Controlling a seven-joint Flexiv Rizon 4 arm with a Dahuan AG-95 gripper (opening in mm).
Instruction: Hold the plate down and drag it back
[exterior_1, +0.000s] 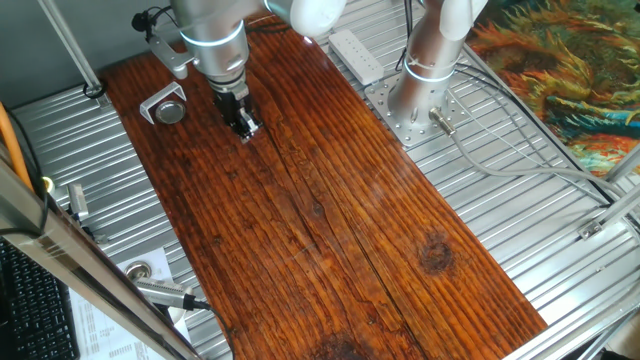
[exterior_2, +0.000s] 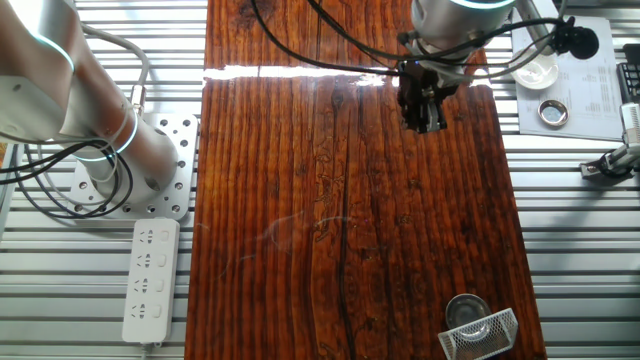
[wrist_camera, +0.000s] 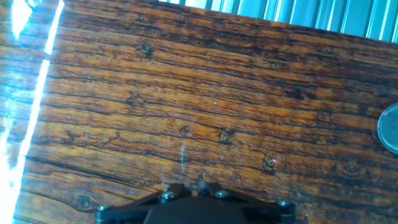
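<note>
We have our pincer (exterior_1: 245, 127) hanging high over the wooden surface (exterior_1: 330, 230), well short of the plate (exterior_1: 172, 112). The plate lies flat near the far left end of the surface in one fixed view, tucked just beside a bent metal bracket (exterior_1: 158, 100), touching or nearly so. In the hand view only its edge shows at the right border (wrist_camera: 390, 129). The fingers look drawn close together with nothing between them, though we cannot tell for certain. We judge this to be the approach step: nothing is pressed yet. Next we need to travel sideways to the plate, settle the tip squarely on its dark centre, press down, then drag without catching the bracket.
</note>
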